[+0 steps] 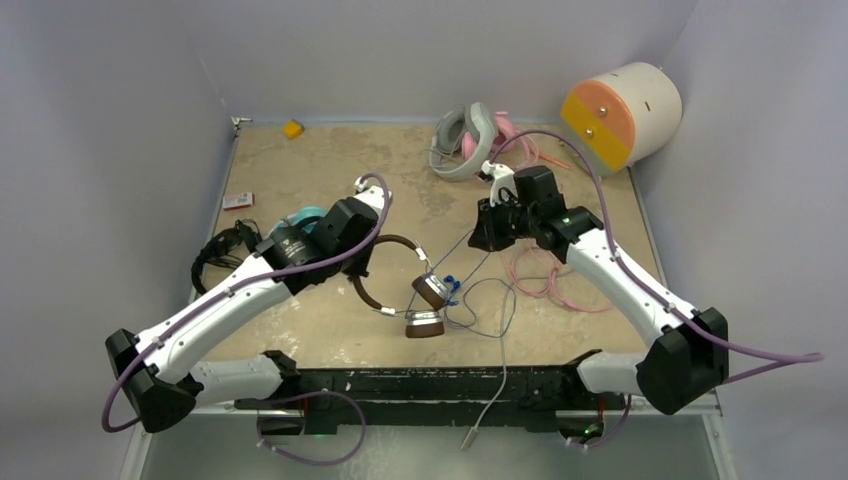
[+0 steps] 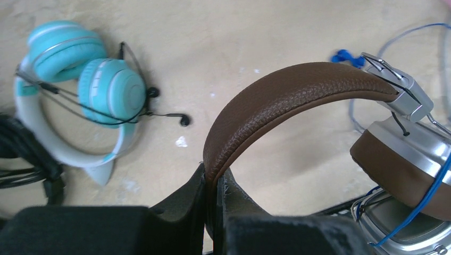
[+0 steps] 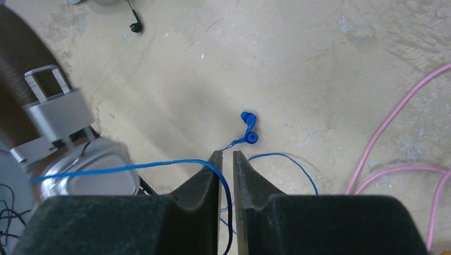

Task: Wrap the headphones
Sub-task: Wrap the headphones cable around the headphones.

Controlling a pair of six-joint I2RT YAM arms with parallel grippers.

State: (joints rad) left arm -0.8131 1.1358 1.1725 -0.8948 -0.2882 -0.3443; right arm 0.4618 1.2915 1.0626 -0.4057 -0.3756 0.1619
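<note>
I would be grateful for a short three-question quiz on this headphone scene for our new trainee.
1. True or false: the left gripper is shut on the brown headband.
2. Which cable runs between the fingers of the right gripper? A pink, B blue, C black.
3. What colour is the pair lying beside the black pair near the left edge of the table?

Key:
1. True.
2. B, the blue cable.
3. Teal: the teal pair.
</note>
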